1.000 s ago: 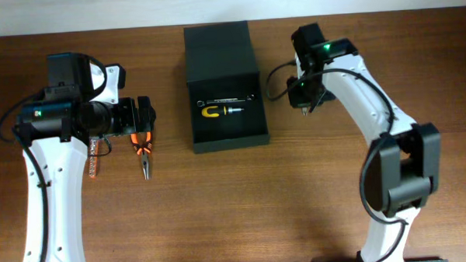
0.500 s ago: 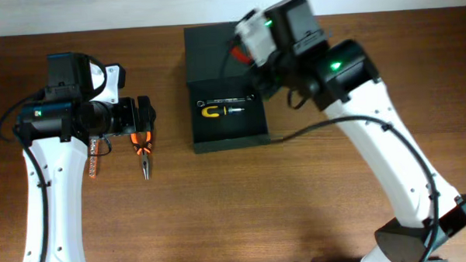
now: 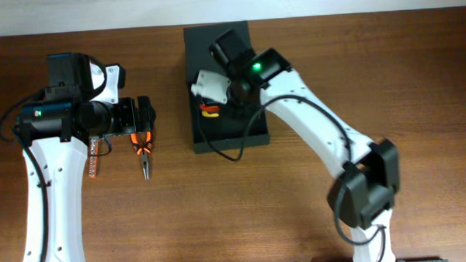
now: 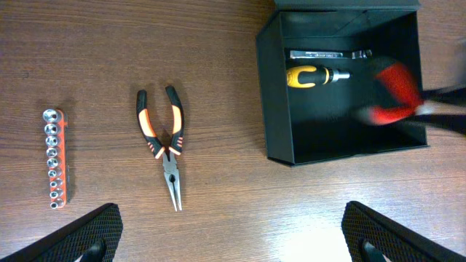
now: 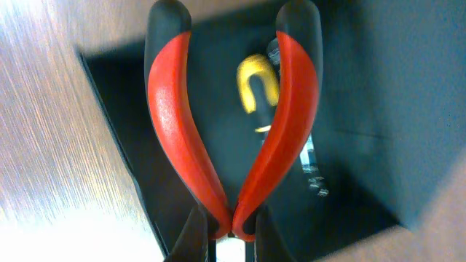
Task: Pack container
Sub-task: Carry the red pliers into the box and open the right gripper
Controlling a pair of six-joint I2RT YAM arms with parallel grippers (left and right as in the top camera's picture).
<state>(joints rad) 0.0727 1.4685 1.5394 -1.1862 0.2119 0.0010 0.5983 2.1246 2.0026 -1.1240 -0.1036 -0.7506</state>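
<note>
- My right gripper (image 5: pixel 227 231) is clenched on red-handled pliers (image 5: pixel 175 138), above the open matte dark green-black cardboard box (image 3: pixel 206 143), which stands at the far middle of the brown wooden table (image 3: pixel 298 222).
- The pliers' head is hidden between the fingers, and in the left wrist view I see only a red blur.
- Their handles half hide a yellow-black screwdriver (image 5: pixel 256 91) inside the box.
- My left gripper (image 4: pixel 233 236) hangs released.
- Any writing on the steel wrench (image 4: pixel 328 54) is too small to read.

Matt dark cardboard for the container (image 4: pixel 268 94), on a table (image 4: pixel 218 58) of grained wood. Smooth, glossy red plastic on the plier handles (image 5: pixel 175 131); bright metal sockets (image 4: pixel 52 156).
</note>
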